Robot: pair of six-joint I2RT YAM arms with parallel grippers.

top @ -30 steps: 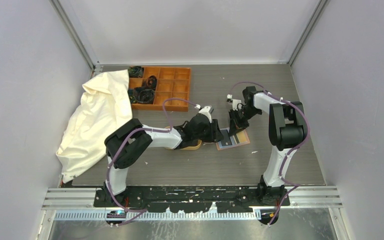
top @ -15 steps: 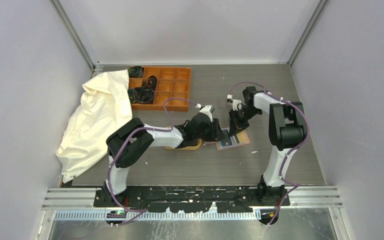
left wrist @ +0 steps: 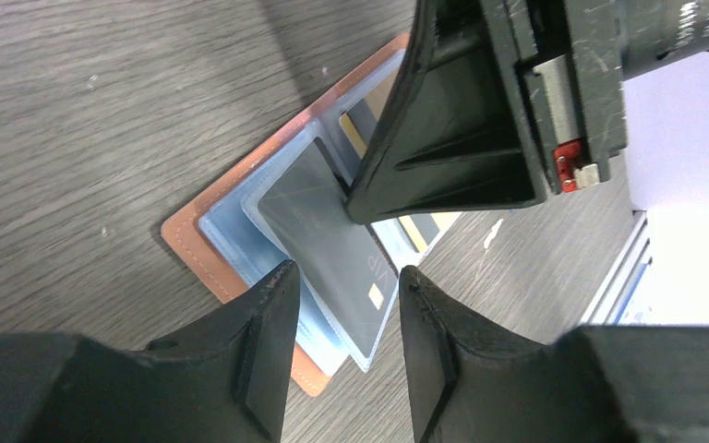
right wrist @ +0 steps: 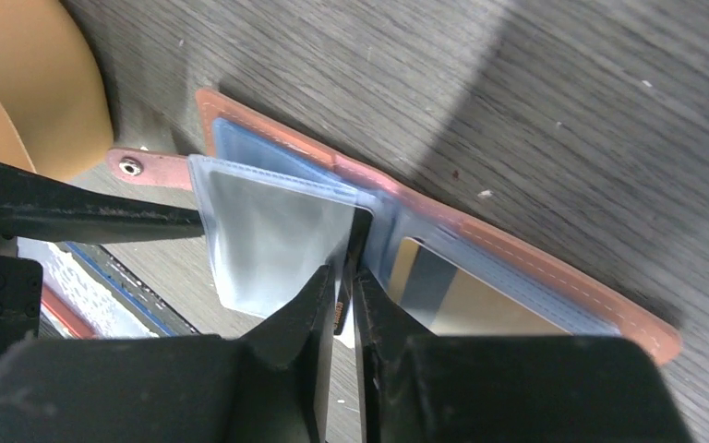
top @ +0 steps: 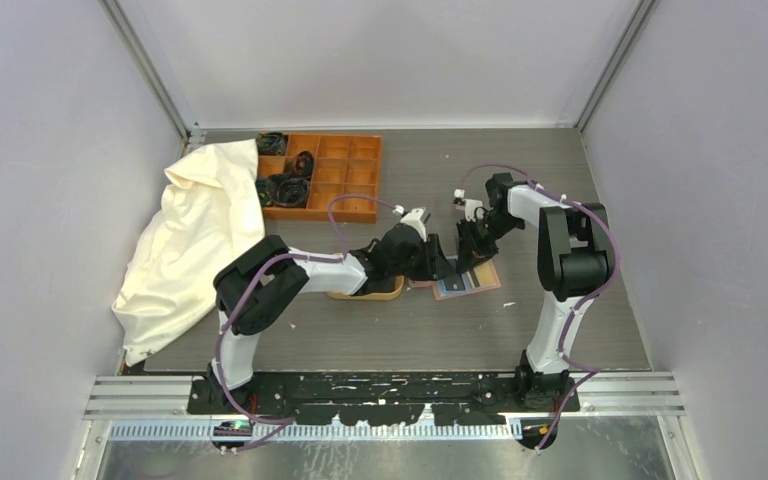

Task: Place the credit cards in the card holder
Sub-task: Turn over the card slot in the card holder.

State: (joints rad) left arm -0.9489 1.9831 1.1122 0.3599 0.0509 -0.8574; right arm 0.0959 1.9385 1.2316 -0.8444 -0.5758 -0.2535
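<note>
The card holder [top: 467, 283] lies open on the table, reddish-brown with pale blue pockets [left wrist: 231, 231] and a snap strap [right wrist: 148, 169]. A black credit card [left wrist: 332, 245] with a gold chip sits in a raised clear sleeve [right wrist: 268, 231]. Its top edge [right wrist: 342, 300] stands between the jaws of my right gripper [right wrist: 343, 275], which come down from above, just opening around it. Another credit card [right wrist: 452, 295] with a gold band fills the far pocket. My left gripper [left wrist: 348, 272] is open, its fingertips either side of the sleeve's low corner, gripping nothing.
An oval wooden tray [top: 372, 291] lies just left of the holder, under my left wrist. An orange compartment box [top: 328, 176] with dark items stands at the back. A cream cloth [top: 195, 235] is heaped on the left. The table's front edge [left wrist: 630, 268] is close.
My left gripper has edged slightly right toward the holder, and the holder has hardly moved. The right arm has hardly moved.
</note>
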